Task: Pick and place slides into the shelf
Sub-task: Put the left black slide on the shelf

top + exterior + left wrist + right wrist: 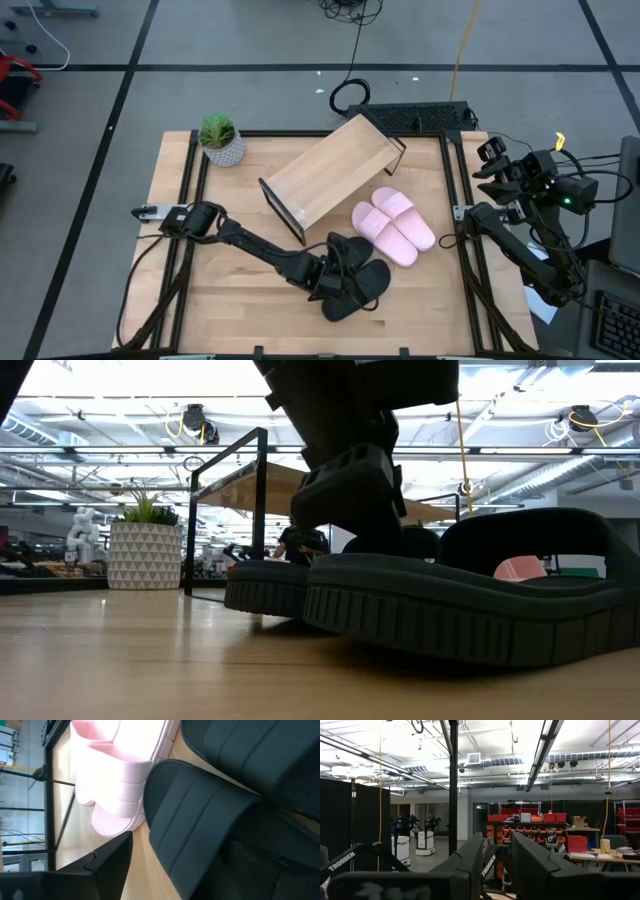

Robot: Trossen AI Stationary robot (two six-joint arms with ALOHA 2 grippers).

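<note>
The black slides (358, 282) lie side by side on the table near its near edge; in the low view they fill the foreground (460, 600). My left gripper (335, 278) is open, low over them. In the left wrist view one finger (107, 862) stands outside the wide strap (200, 815) of one black slide, and the other finger is hidden behind that strap. The pale pink pair (393, 225) rests flat just beyond. The wooden shelf (330, 170) stands at a slant farther back. My right gripper (497, 865) is open, parked at the table's right edge (463, 213). My left gripper comes down at a slant from the table's left onto the strap of a black slide (200, 815), with the strap in the gap between its fingers. I cannot tell whether the fingers touch it. The slide lies flat on the table.
A potted plant (220, 140) stands at the far left corner. A black frame rail (462, 200) runs around the tabletop. The second black slide (260, 750) lies close against the first. Bare wood (240, 290) shows on the near left of the table.
</note>
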